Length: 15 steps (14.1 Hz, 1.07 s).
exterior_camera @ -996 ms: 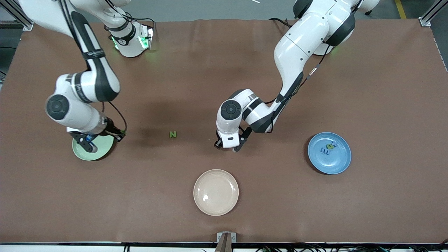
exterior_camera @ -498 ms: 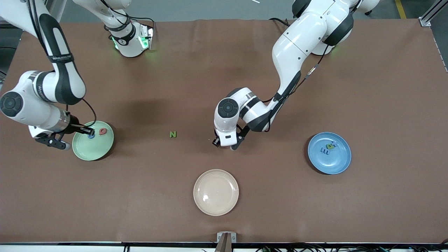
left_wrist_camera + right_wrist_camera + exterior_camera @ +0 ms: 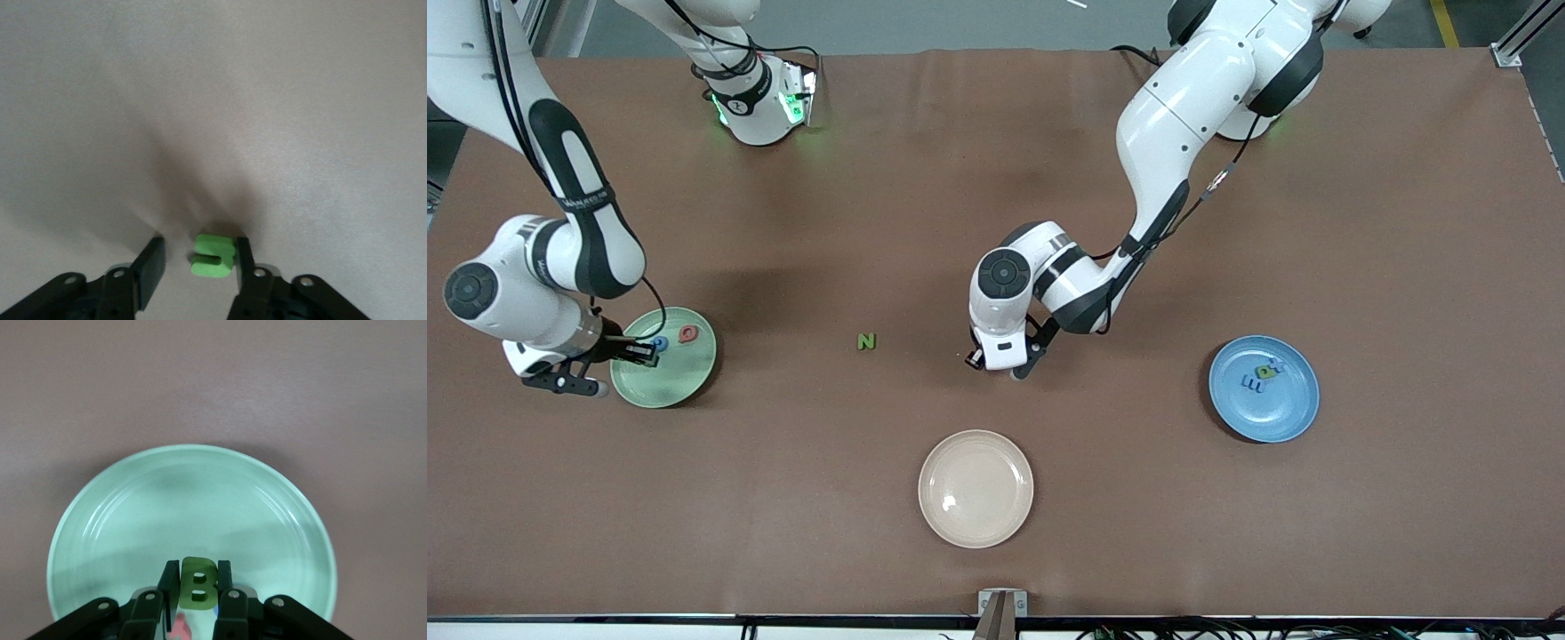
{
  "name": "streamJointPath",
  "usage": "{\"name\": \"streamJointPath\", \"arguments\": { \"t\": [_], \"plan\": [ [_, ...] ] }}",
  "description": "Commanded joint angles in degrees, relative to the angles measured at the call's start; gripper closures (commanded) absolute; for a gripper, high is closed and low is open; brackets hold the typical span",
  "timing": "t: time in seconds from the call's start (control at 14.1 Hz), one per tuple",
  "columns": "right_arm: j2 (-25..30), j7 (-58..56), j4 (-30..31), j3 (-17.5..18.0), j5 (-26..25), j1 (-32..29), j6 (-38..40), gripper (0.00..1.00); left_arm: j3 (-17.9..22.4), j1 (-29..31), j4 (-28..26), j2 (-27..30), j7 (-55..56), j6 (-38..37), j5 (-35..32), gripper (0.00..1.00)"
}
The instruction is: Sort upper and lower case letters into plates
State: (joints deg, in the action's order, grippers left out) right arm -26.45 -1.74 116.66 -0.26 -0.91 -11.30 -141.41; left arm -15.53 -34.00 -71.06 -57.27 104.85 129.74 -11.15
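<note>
Where the table [image 3: 1227, 533] is seen from the front, we find the right end effector [image 3: 643, 353] over the mint green plate [image 3: 685, 378] at the right arm's end. In the right wrist view, we see its fingers [image 3: 168, 581] clamped on a green letter B [image 3: 197, 585], held upright above the plate's [image 3: 200, 507] floor. On this plate lie a red letter [image 3: 688, 334] and a blue one [image 3: 661, 342], just beside the end effector.

The left end effector [image 3: 997, 363] is low over the bare table near its middle. In the left wrist view we see it [image 3: 196, 263] half-open around a bright green letter [image 3: 213, 254]; one finger [image 3: 244, 261] touches the letter, the other stands apart.

A green letter N [image 3: 865, 341] lies on the table between the two end effectors. The blue plate [image 3: 1285, 413], at the left arm's end, holds several letters [image 3: 1259, 375]. The cream plate [image 3: 975, 488] lies nearest the front camera.
</note>
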Motion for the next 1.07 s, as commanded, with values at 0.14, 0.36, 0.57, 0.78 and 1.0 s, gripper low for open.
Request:
{"name": "streamJointPath", "arguments": {
  "t": [0.14,0.36,0.57,0.78,1.0],
  "plan": [
    [-3.52,-0.11,-2.4,0.7,0.04,0.23,-0.53,0.88,0.94,-0.98,2.15,-2.05,0.18,-0.28,1.05,0.97],
    [-3.7,-0.02,-2.22,0.79,0.12,0.4,-0.89,0.79,1.12,-0.02,2.07,-1.0,0.09,-0.98,0.96,1.0],
    [-3.09,1.2,-2.31,0.7,0.3,1.89,-0.62,0.0,1.21,1.91,1.72,2.5,-1.93,-5.1,0.69,1.0],
    [1.38,1.21,-1.87,0.79,0.21,4.17,2.43,0.0,1.38,4.37,0.76,6.63,-2.11,-7.31,-0.1,1.0],
    [5.78,0.77,-2.4,0.88,0.12,11.18,8.24,0.0,1.29,7.79,0.57,10.5,-6.39,-13.09,-0.54,1.0]
  ]
}}
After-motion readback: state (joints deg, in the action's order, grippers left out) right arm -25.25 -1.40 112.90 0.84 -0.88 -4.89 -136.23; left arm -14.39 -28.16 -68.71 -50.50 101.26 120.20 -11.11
